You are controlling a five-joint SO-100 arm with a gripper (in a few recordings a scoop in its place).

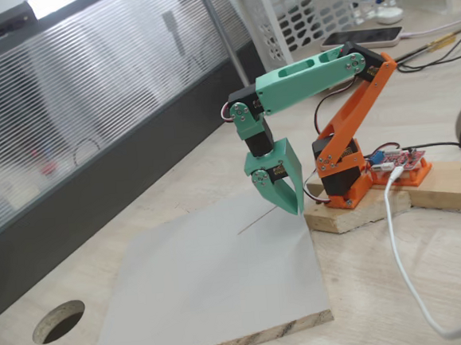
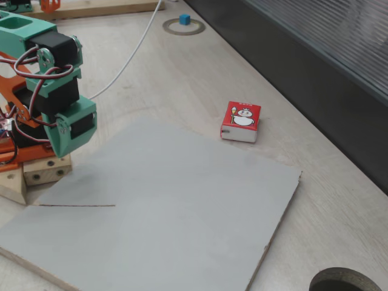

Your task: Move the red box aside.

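The red box [image 2: 241, 120] lies flat on the wooden table, its white snowman figure facing up. It sits just past the far edge of the grey board [image 2: 170, 206]. My green gripper [image 1: 291, 208] hangs pointing down over the board's corner nearest the arm's base, its fingers closed together with nothing between them. In a fixed view the gripper [image 2: 63, 148] is at the left, and a wide stretch of board separates it from the box.
A round hole [image 2: 342, 282] is cut in the table beside the board. A blue cube [image 2: 184, 20] sits on a ring at the far end. A white cable [image 1: 406, 270] trails beside the wooden base block [image 1: 361, 210]. A dark partition runs along one side.
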